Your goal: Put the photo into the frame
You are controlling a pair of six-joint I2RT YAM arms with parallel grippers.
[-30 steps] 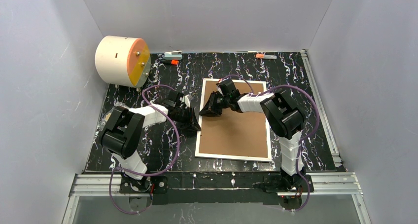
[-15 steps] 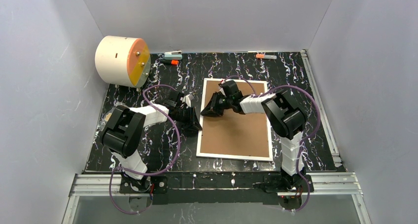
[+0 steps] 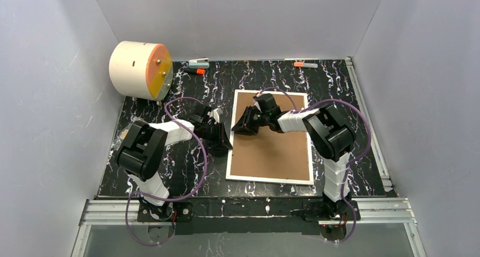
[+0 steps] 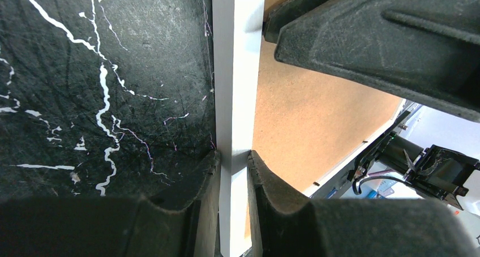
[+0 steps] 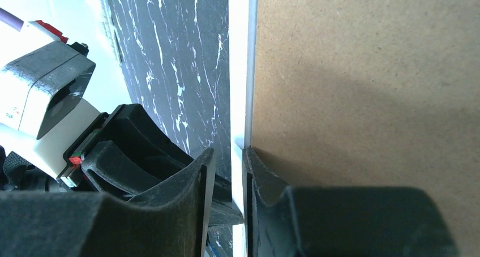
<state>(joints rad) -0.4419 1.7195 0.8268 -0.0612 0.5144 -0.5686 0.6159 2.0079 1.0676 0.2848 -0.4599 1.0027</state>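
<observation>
The frame (image 3: pixel 277 155) lies face down on the black marbled table, its brown board back up inside a thin white rim. My left gripper (image 3: pixel 225 142) is shut on the rim's left side; in the left wrist view both pads press the white strip (image 4: pixel 238 70) at the gripper (image 4: pixel 234 166). My right gripper (image 3: pixel 238 128) straddles the same rim farther back. In the right wrist view the right gripper (image 5: pixel 229 161) is open: one finger rests on the brown back (image 5: pixel 362 70), the other stands clear of the white edge (image 5: pixel 240 70). The photo is hidden.
A white drum with an orange face (image 3: pixel 140 69) stands at the back left. Along the back edge lie a white clip (image 3: pixel 198 61) and two orange-tipped markers (image 3: pixel 197 71) (image 3: pixel 305 65). A metal rail (image 3: pixel 368 121) runs down the table's right side.
The right gripper's jaws have parted from the frame's rim. The frame and right arm have shifted slightly to the right. The left gripper keeps its hold.
</observation>
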